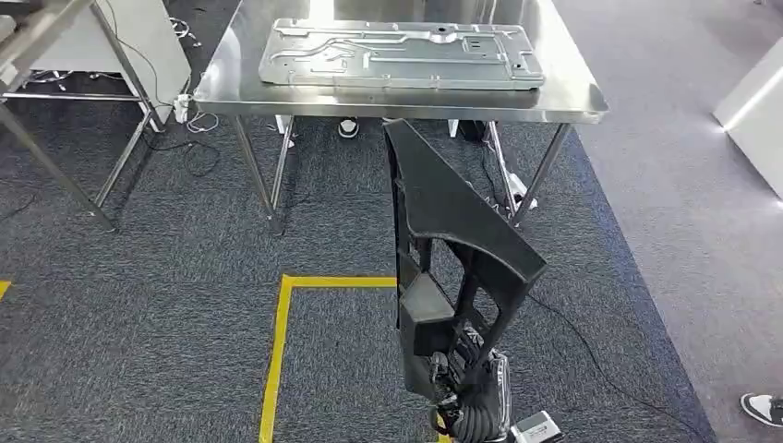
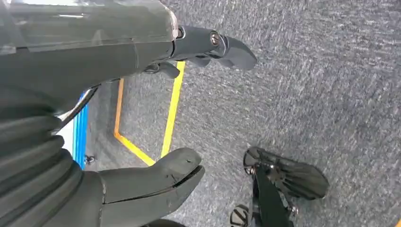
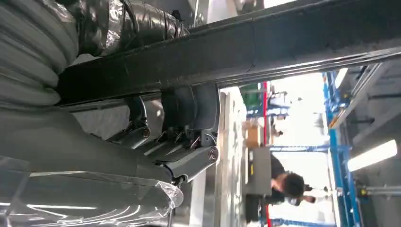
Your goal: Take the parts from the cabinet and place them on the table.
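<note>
- The left hand [image 2: 156, 118] hangs over grey carpet [image 2: 307, 85] with nothing in it, thumb and fingers well apart. I judge it idle because one hand is enough to carry the part.
- Yellow floor tape [image 1: 279, 341] marks a box on the carpet in front of the robot, likely a standing mark for the table approach.
- The steel table [image 1: 217, 88] stands ahead. A pressed metal panel [image 1: 397, 55] already lies flat on its top, so I judge one part delivered and another on the way.
- The black plastic bracket [image 1: 452, 231] is the part in hand: upright, low end at the hand, top leaning toward the table edge. Held this way it clears the floor and can be lowered onto the table beside the panel.
- The right hand [image 1: 466, 388] grips the bracket's lower end in the head view, though the hold itself is hard to make out there.
- The right wrist view settles it: the fingers [image 3: 189, 113] wrap over a black bar of the bracket [image 3: 283, 42].
- That same view also takes in a person [image 3: 283, 182] bent over in the bright background, well apart from the robot.
- A shoe [image 1: 763, 406] shows at the carpet's edge in the head view.
</note>
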Controlling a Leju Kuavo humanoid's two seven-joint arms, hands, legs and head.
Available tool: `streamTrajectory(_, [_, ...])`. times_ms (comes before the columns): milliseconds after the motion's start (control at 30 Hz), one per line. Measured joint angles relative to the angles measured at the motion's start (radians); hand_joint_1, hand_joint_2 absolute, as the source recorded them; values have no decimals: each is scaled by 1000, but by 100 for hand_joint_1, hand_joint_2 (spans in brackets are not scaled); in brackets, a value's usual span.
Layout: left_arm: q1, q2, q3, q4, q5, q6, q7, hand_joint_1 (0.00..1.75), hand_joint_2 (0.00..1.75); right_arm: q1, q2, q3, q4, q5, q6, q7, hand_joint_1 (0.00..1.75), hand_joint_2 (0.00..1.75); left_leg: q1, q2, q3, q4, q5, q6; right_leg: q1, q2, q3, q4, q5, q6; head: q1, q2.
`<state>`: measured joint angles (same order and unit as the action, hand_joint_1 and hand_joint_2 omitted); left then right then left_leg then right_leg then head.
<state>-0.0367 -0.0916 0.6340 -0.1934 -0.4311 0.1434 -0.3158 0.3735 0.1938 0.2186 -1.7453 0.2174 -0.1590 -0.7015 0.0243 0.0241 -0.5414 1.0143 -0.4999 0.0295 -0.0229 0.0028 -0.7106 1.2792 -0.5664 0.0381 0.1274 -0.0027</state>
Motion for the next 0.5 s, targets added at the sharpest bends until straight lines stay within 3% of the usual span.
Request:
streamTrajectory(67, [-1, -2, 1, 0, -5, 0, -2, 0, 175, 1, 0, 0, 3, 10, -15, 0, 175, 175, 2, 6, 12, 0, -9, -7, -1, -7, 94, -174, 91, -5, 0, 0])
streamTrajectory(100, [-1, -4, 2, 0, -6, 0, 0, 0, 175, 0, 0, 0, 4, 16, -20, 0, 175, 175, 2, 8, 16, -1, -13, -12, 1, -19, 128, -244, 95, -10, 0, 0])
streamTrajectory(133, [-3, -4, 3, 0, -10, 0, 5, 0, 175, 0, 0, 2, 7, 21, -24, 0, 175, 175, -5, 9, 15, 1, -19, -21, 11, -23, 135, -251, 82, -15, 0, 0])
streamTrajectory(233, [-4, -5, 3, 0, -15, 0, 21, 0, 175, 1, 0, 3, 14, 24, -36, 0, 175, 175, -2, 13, 30, -11, -22, -38, 17, -13, 135, -250, 76, -32, 0, 0])
streamTrajectory(267, [-5, -5, 3, 0, -16, 0, 26, 0, 175, 1, 0, 3, 14, 24, -40, 0, 175, 175, 0, 13, 38, -9, -26, -46, 7, -10, 148, -264, 81, -42, -1, 0])
streamTrajectory(300, [-4, -5, 4, 0, -16, 0, 29, 0, 175, 3, 0, 3, 17, 24, -42, 0, 175, 175, 2, 1, 34, 11, -34, -48, 6, -9, 159, -270, 80, -47, 0, 0])
streamTrajectory(333, [-4, -5, 5, 0, -16, 0, 31, 0, 175, 2, 0, 3, 19, 24, -43, 0, 175, 175, 2, -7, 7, 64, -61, -47, 6, -9, 166, -272, 76, -55, -2, 0])
streamTrajectory(400, [-2, -7, 5, 0, -16, -2, 36, 0, 175, 3, 0, 3, 27, 23, -44, 0, 175, 175, 2, -14, -90, 234, -129, -51, 12, -7, 175, -272, 66, -65, -2, 0])
streamTrajectory(433, [0, -7, 5, 0, -16, -2, 38, 0, 175, 4, 0, 3, 31, 22, -45, 0, 175, 175, 1, -14, -135, 302, -141, -52, 15, -3, 180, -271, 60, -67, -1, 0])
streamTrajectory(467, [3, -7, 6, 0, -16, -3, 39, 0, 175, 6, 0, 3, 34, 22, -45, 0, 175, 175, 1, -14, -157, 320, -125, -52, 16, 3, 188, -271, 54, -67, -2, 0])
streamTrajectory(500, [7, -7, 6, 0, -15, -3, 39, 0, 175, 7, 0, 3, 39, 22, -46, 0, 175, 175, 1, -14, -156, 294, -88, -49, 17, 8, 199, -271, 46, -66, -2, 0])
